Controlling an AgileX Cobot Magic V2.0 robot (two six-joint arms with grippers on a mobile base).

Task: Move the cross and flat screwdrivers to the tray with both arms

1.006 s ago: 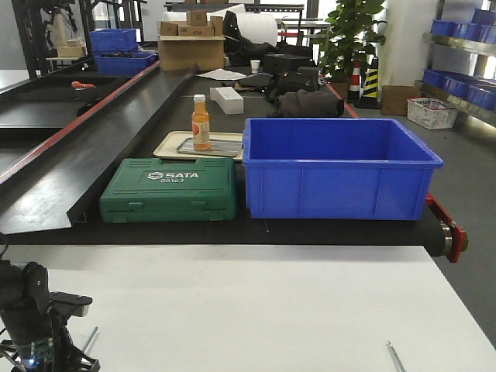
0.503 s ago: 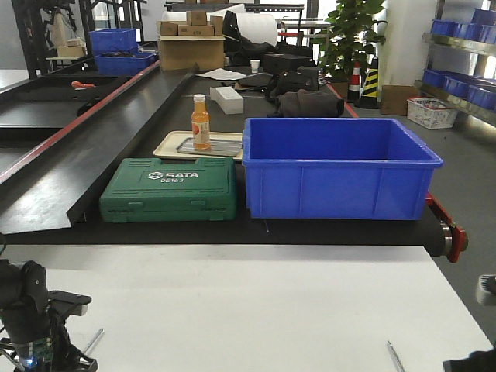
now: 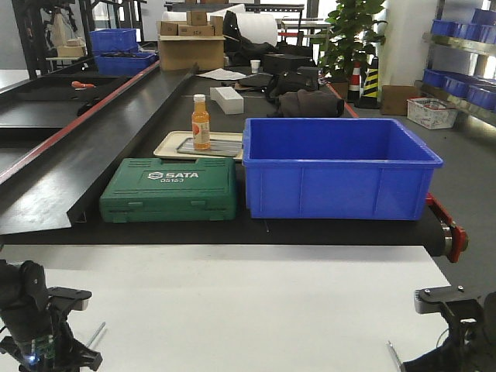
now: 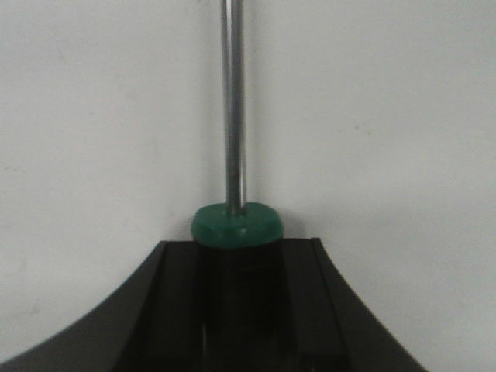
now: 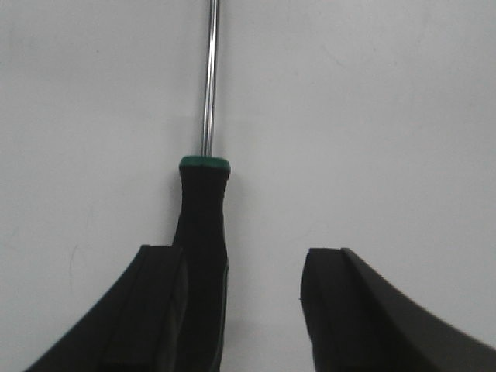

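In the left wrist view my left gripper [image 4: 238, 248] is shut on the black handle of one screwdriver [image 4: 236, 225]. Its green collar and silver shaft stick out ahead over the white table. In the front view the left gripper [image 3: 48, 353] is low at the bottom left, with the shaft [image 3: 94, 335] beside it. My right gripper [image 5: 244, 267] is open around the other screwdriver [image 5: 201, 209]. That handle lies against the left finger [image 5: 159, 310], with a wide gap to the right finger. The right arm [image 3: 457, 325] is at the bottom right by its shaft [image 3: 394, 356]. The grey metal tray is by the orange bottle on the conveyor.
Behind the white table [image 3: 248, 302] runs a black conveyor. On it are a green SATA case [image 3: 170, 190], a deep blue bin [image 3: 337, 167] and a beige tray [image 3: 174, 143] with an orange bottle [image 3: 201, 122]. Boxes and shelves stand further back.
The right arm has come into view at the bottom right, down over the second screwdriver. The left arm has shifted slightly and stays low on its screwdriver.
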